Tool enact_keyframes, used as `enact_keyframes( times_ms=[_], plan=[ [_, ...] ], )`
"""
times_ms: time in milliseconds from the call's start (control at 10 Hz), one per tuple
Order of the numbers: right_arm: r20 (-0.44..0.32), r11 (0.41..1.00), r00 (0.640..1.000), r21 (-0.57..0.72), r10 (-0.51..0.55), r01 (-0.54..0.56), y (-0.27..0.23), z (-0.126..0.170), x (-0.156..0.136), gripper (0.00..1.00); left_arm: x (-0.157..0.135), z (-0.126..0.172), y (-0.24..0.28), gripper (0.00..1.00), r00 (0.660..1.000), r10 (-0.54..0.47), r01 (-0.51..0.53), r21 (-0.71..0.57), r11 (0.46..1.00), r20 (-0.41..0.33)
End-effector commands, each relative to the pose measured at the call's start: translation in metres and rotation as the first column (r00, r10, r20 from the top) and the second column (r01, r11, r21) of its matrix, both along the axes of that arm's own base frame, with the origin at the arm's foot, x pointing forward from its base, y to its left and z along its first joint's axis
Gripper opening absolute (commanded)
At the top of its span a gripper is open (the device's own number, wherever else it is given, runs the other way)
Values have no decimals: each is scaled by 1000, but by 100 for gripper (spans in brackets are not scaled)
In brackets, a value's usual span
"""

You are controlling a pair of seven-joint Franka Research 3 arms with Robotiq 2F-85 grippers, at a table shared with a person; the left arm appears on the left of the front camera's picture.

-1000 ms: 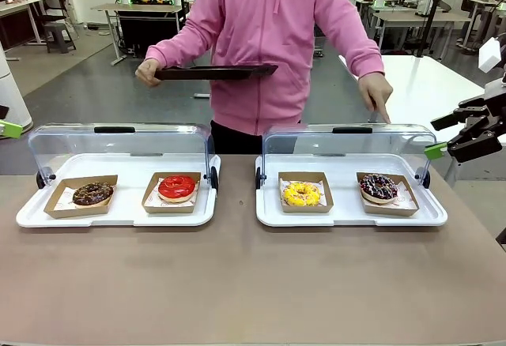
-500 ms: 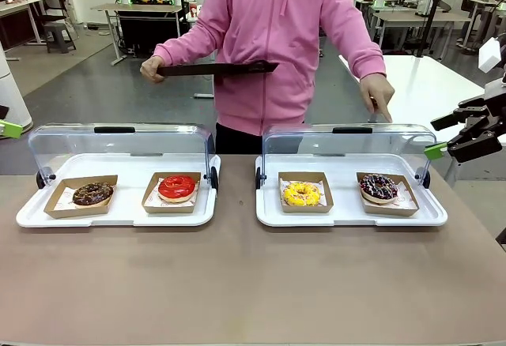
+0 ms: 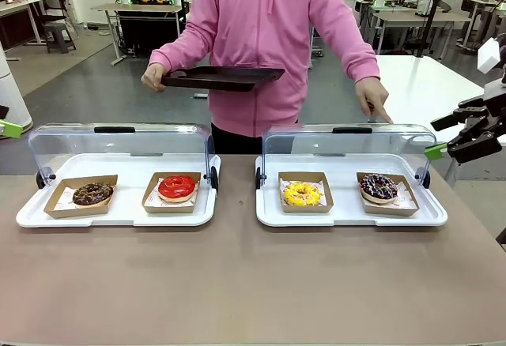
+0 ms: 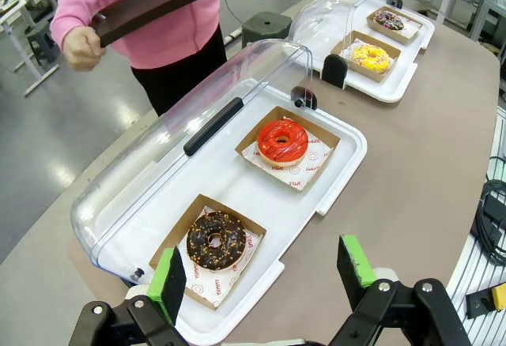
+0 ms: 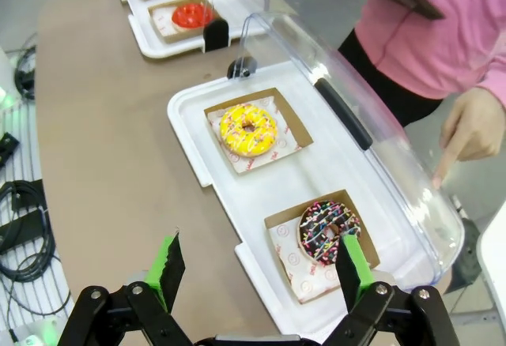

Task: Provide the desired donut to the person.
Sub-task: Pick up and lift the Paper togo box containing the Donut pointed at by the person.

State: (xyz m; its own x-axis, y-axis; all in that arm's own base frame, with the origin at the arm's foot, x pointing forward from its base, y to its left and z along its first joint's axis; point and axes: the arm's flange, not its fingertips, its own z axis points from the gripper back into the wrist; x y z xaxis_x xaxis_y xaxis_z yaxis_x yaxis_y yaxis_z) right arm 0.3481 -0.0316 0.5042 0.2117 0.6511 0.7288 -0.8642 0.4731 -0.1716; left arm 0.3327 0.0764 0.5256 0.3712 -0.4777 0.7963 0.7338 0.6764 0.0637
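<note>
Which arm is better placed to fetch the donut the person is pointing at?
The right. The person's hand points at the sprinkled donut, and the open right claw hovers close beside it; the left claw is by the chocolate donut at the opposite end.

- Bright, even light is thrown from overhead; only soft, faint shadows are cast on the table (image 3: 237, 283).
- White glare is seen on the clear lid (image 4: 142, 180) and on the floor (image 4: 63, 176).
- Straight edges are bowed in both wrist views; focus is held throughout.
</note>
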Motion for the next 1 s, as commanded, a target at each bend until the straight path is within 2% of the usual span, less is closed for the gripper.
enact_keyframes(
  times_ms=[0,200,400,500,700,800,900],
  plan=[
    [-23,985,1000,-170,2,-6,17,-11,13,100,0,0,1,100,1000,-6,6,-8,1000,5],
    [25,952,1000,-307,0,8,35,-45,24,100,0,0,1,100,1000,-6,6,-8,1000,5],
    [-38,892,997,-447,60,-70,39,-86,43,100,0,0,1,100,1000,-6,6,-8,1000,5],
    [-79,862,995,-500,57,-89,37,-103,51,100,0,0,1,100,1000,-6,6,-8,1000,5],
    [-104,836,992,-537,65,-111,35,-130,63,100,0,0,1,100,1000,-6,6,-8,1000,5],
    [-96,798,993,-593,64,-109,34,-146,70,100,0,0,1,100,1000,-6,6,-8,1000,5],
    [-122,768,989,-624,85,-143,30,-153,75,100,0,0,1,100,1000,-6,6,-8,1000,5]
  ],
)
